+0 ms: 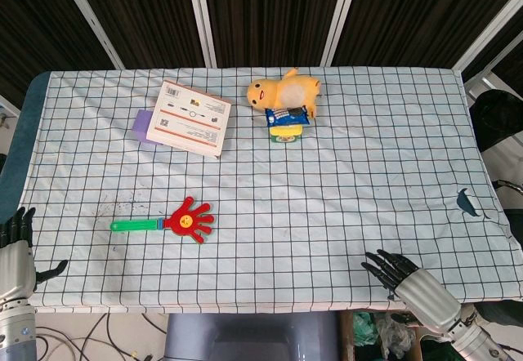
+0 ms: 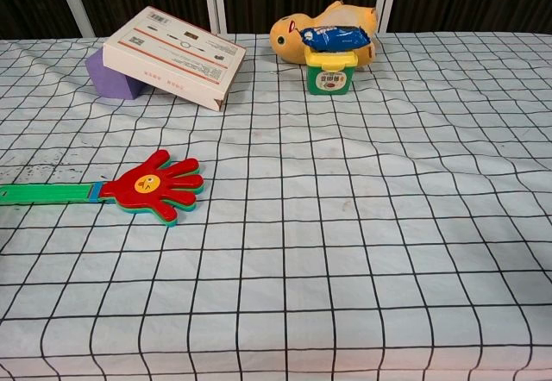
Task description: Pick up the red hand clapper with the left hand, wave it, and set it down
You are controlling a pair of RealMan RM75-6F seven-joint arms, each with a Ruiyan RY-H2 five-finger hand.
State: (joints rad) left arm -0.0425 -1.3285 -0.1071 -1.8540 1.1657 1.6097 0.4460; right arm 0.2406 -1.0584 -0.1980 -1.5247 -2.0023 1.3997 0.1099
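Observation:
The red hand clapper [image 1: 184,219] [image 2: 155,186] lies flat on the checked cloth at the front left, its green handle [image 1: 137,225] [image 2: 45,194] pointing left. My left hand [image 1: 16,251] hangs off the table's front left corner, fingers spread and holding nothing, well to the left of the handle. At the front right edge my right hand [image 1: 402,278] hovers with fingers apart, also holding nothing. The chest view shows neither hand.
A white box [image 1: 189,117] [image 2: 172,57] leans on a purple block [image 1: 146,126] [image 2: 116,78] at the back left. A yellow duck plush [image 1: 283,92] [image 2: 323,26], a blue packet [image 1: 288,116] [image 2: 335,37] and a green-yellow tub [image 2: 330,72] sit at the back centre.

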